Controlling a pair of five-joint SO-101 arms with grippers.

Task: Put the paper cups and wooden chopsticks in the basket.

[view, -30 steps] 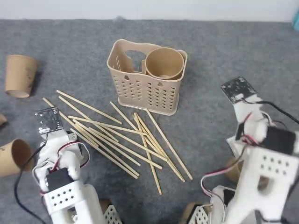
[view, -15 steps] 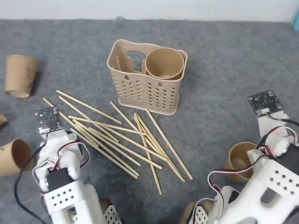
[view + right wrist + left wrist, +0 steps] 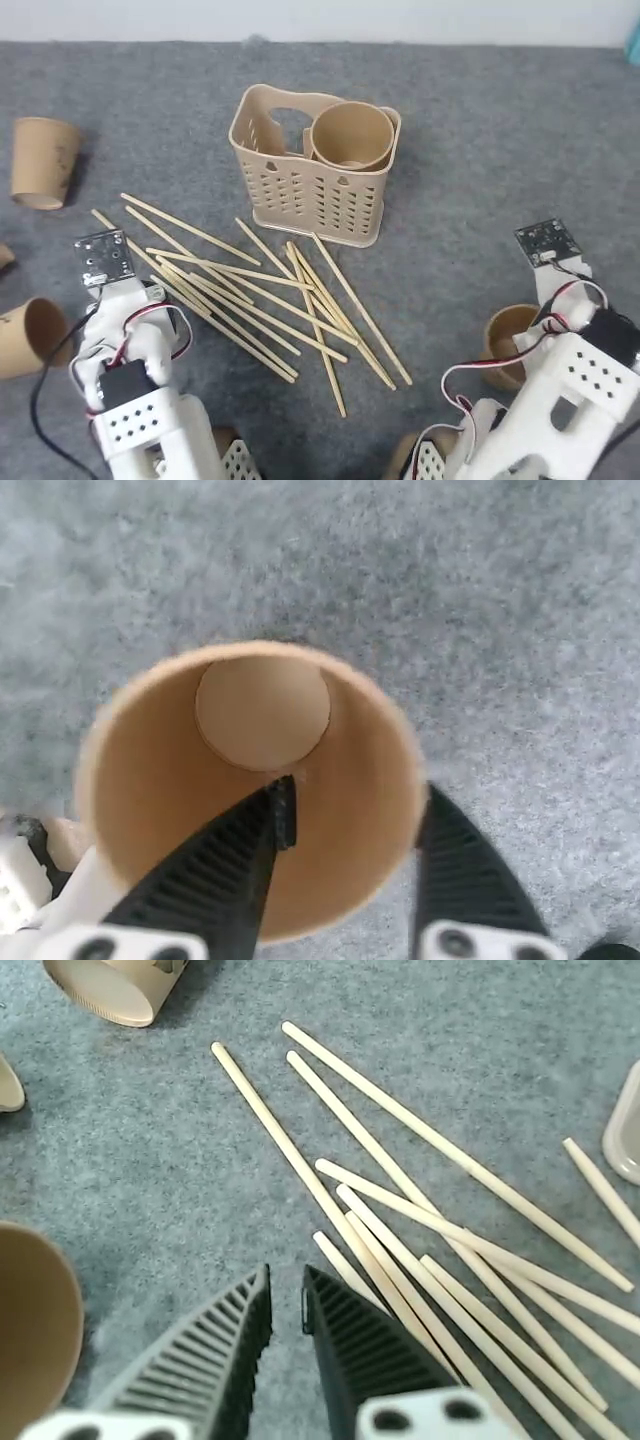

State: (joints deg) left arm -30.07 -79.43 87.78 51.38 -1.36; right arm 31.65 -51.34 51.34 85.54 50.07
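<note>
— One paper cup (image 3: 505, 335) stands upright on the bench (image 3: 480, 120). The right gripper (image 3: 357, 800) holds its fingers wide, straddling the rim.
— Left gripper (image 3: 285, 1275)?
— Nearly closed, empty, over the chopsticks (image 3: 265, 300), which overlap too much to count.
— Other cups?
— A second cup (image 3: 350, 135) in the basket (image 3: 310, 190), two lying cups (image 3: 42, 160) far left.

The grey felt-covered table (image 3: 480, 120) carries a slotted beige basket (image 3: 315, 195) standing near its middle. Wooden chopsticks (image 3: 262, 300) lie scattered just in front of it. A far-left cup (image 3: 42, 160) and a near-left cup (image 3: 25, 335) lie on their sides, and a right-hand cup (image 3: 508, 340) stands upright.
</note>
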